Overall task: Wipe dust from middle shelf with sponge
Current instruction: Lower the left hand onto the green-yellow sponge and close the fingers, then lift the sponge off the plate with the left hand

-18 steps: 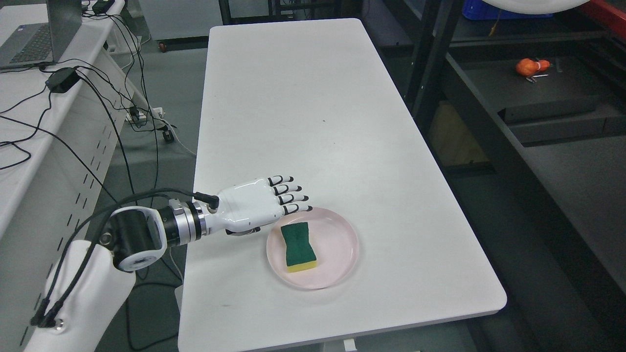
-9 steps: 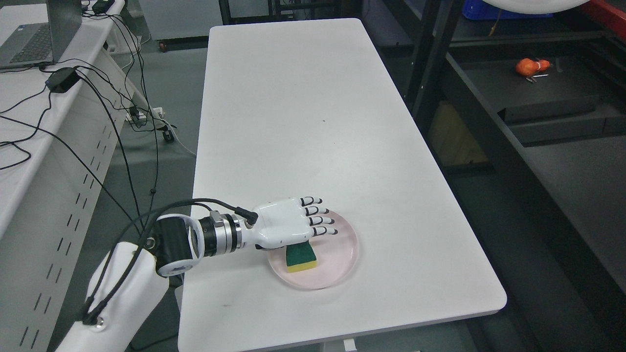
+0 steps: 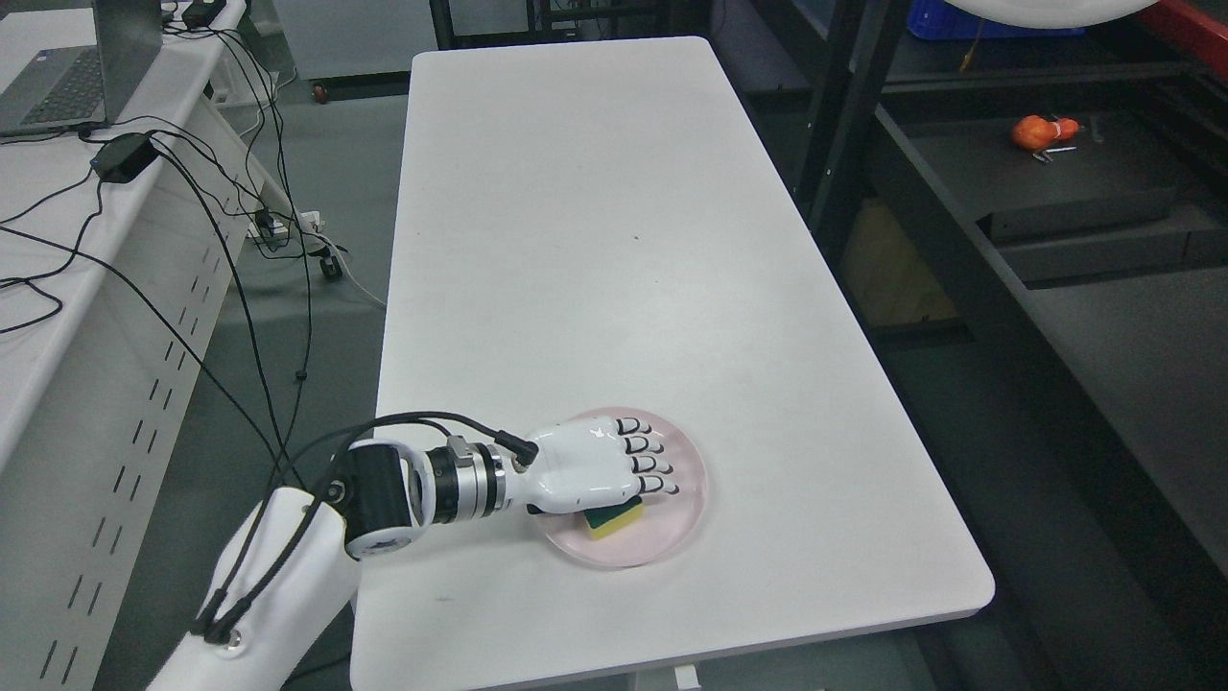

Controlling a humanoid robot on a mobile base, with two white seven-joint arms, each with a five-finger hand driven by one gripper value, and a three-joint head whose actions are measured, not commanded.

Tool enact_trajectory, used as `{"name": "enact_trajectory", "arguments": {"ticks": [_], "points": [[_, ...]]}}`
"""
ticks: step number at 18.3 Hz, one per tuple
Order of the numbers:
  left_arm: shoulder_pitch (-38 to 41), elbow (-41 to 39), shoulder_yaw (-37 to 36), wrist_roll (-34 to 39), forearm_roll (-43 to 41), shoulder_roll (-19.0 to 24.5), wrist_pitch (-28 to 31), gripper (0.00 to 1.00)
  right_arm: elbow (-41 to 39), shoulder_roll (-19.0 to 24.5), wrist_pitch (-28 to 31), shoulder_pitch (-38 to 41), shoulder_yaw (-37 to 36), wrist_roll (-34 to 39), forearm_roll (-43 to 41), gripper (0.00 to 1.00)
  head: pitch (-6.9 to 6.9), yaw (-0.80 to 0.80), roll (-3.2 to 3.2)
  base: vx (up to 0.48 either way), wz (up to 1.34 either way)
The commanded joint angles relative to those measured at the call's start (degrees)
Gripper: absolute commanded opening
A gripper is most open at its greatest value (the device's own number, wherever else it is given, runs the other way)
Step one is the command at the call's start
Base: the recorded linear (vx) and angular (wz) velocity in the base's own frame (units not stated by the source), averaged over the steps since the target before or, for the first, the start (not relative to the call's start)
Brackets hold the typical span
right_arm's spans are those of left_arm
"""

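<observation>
surface: white table [image 3: 614, 240], pink plate [image 3: 686, 504] near its front edge | sponge [image 3: 614, 519] on plate, mostly under left hand [image 3: 600, 467] | fingers [image 3: 652, 465] bent down over sponge, grip cannot be told | room: dark shelving [image 3: 1055, 221] right of table, cabled desk [image 3: 58, 230] left

You won't find any readable text, label, brand, number or sign here. The laptop [image 3: 58, 72] at the upper left of the frame has keys too small to make out, and the blue crate [image 3: 988, 19] at the upper right shows no lettering you could read.
</observation>
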Motion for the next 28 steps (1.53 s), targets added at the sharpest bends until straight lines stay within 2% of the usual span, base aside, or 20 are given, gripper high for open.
{"name": "enact_trajectory", "arguments": {"ticks": [1, 4, 6, 9, 13, 16, 17, 21, 23, 24, 28], "points": [[1.5, 2.0, -1.2, -0.2, -0.2, -1.2, 0.1, 0.78, -1.0, -1.0, 4.3, 0.0, 0.0, 0.1, 0.0, 1.0, 0.0, 0.0, 0.0, 0.0, 0.0], [2.5, 2.0, 0.5, -0.3, 0.2, -1.2, 0.1, 0.7, -1.0, -1.0, 4.2, 0.0, 0.0, 0.0, 0.0, 1.0, 0.0, 0.0, 0.0, 0.0, 0.0], [3.3, 2.0, 2.0, -0.4, 1.2, -1.3, 0.1, 0.6, -1.0, -1.0, 4.2, 0.0, 0.0, 0.1, 0.0, 1.0, 0.0, 0.0, 0.0, 0.0, 0.0], [4.0, 2.1, 4.5, -2.4, 9.4, -1.3, 0.1, 0.29, -1.0, -1.0, 4.2, 0.0, 0.0, 0.0, 0.0, 1.0, 0.0, 0.0, 0.0, 0.0, 0.0], [4.1, 2.1, 9.6, -8.6, 21.0, -1.4, 0.1, 0.02, -1.0, -1.0, 4.2, 0.0, 0.0, 0.1, 0.0, 1.0, 0.0, 0.0, 0.0, 0.0, 0.0], [4.1, 2.1, 14.8, -8.6, 27.9, -1.4, 0.1, 0.0, -1.0, -1.0, 4.2, 0.0, 0.0, 0.1, 0.0, 1.0, 0.0, 0.0, 0.0, 0.002, -0.03], [4.1, 2.0, 16.8, -8.6, 32.6, -2.0, 0.1, 0.0, -1.0, -1.0, 4.2, 0.0, 0.0, 0.1, 0.0, 1.0, 0.0, 0.0, 0.0, 0.002, -0.01], [4.4, 1.8, 26.8, -8.6, 53.8, -10.2, 0.1, 0.0, -1.0, -1.0, 4.2, 0.0, 0.0, 0.1, 0.0, 1.0, 0.0, 0.0, 0.0, -0.003, 0.01], [6.3, 2.0, 32.9, -8.1, 60.2, -14.8, 0.2, 0.0, -1.0, -1.0, 4.2, 0.0, 0.0, 0.1, 0.0, 1.0, 0.0, 0.0, 0.0, 0.0, 0.0], [7.7, 2.0, 35.7, -8.1, 62.1, -14.8, 2.1, 0.0, -1.0, -1.0, 4.2, 0.0, 0.0, 0.1, 0.0, 1.0, 0.0, 0.0, 0.0, 0.0, 0.0], [13.4, 1.5, 37.2, -3.5, 74.6, -14.8, 15.1, 0.0, -1.0, -1.0, 4.2, 0.0, 0.0, 0.1, 0.0, 1.0, 0.0, 0.0, 0.0, 0.0, -0.01]]}}
